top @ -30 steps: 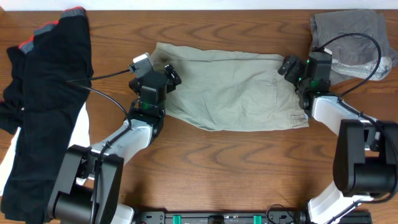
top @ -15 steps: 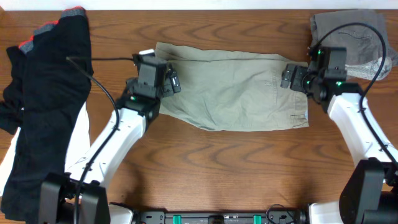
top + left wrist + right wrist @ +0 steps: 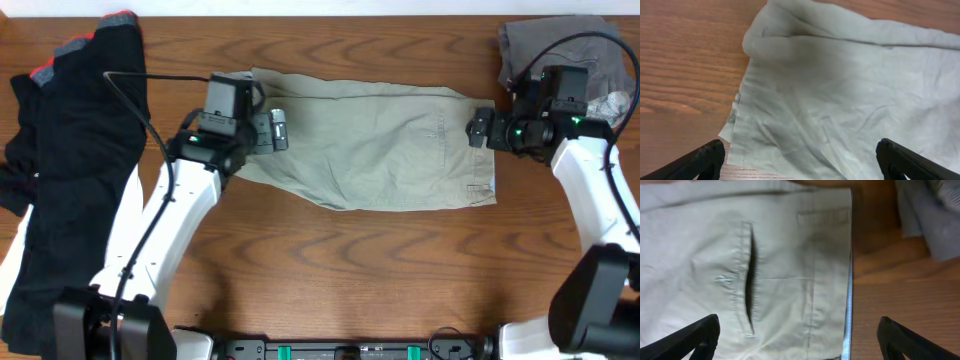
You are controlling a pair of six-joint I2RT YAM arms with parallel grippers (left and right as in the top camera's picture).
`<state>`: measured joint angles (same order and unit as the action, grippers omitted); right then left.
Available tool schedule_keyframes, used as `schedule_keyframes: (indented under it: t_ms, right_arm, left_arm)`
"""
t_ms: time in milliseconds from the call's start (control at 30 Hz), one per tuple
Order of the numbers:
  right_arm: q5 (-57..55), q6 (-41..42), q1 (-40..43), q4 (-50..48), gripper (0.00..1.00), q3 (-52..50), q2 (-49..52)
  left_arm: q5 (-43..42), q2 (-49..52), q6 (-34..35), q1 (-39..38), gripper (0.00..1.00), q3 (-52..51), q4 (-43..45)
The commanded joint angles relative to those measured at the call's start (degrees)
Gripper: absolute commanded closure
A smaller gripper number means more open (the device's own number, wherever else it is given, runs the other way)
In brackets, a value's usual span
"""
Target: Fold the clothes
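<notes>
Khaki-beige cotton shorts look halved on the bench; left fingers, right fingers gape empty; black garments, grey shorts unfolded.

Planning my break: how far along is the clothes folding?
Done: the khaki-beige cotton shorts lie flat, apparently folded once. In hand: nothing; the left hand and right hand hover open over their ends. Left: further folds, then the heaped black garments and crumpled grey shorts.
</notes>
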<state>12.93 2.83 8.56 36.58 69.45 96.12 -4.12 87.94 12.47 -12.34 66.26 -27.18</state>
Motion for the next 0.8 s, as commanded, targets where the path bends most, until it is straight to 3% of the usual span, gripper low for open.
schedule_keyframes:
  t_ms: [0, 100, 233, 533, 767]
  right_arm:
    - [2.99, -1.86, 0.72, -0.42, 0.02, 0.94, 3.82]
    - [2.99, -1.86, 0.72, -0.46, 0.01, 0.94, 5.9]
    - [3.45, -1.62, 0.74, -0.13, 0.01, 0.94, 6.91]
    - [4.07, 0.35, 0.76, 0.44, 0.01, 0.81, 6.93]
    - [4.28, 0.57, 0.76, 0.31, 0.05, 0.02, 6.93]
  left_arm:
    - [-6.82, 3.34, -3.93, 2.64, 0.02, 0.74, -0.2]
    - [-11.23, 6.19, -3.93, 4.07, 0.01, 0.74, 1.4]
    - [-14.38, 10.36, -4.63, 4.28, 0.16, 0.74, 5.97]
    - [-14.45, 20.55, -4.9, 4.31, 0.79, 0.72, 13.11]
    - [-12.39, 23.76, -4.48, 4.42, 0.89, 0.72, 16.17]
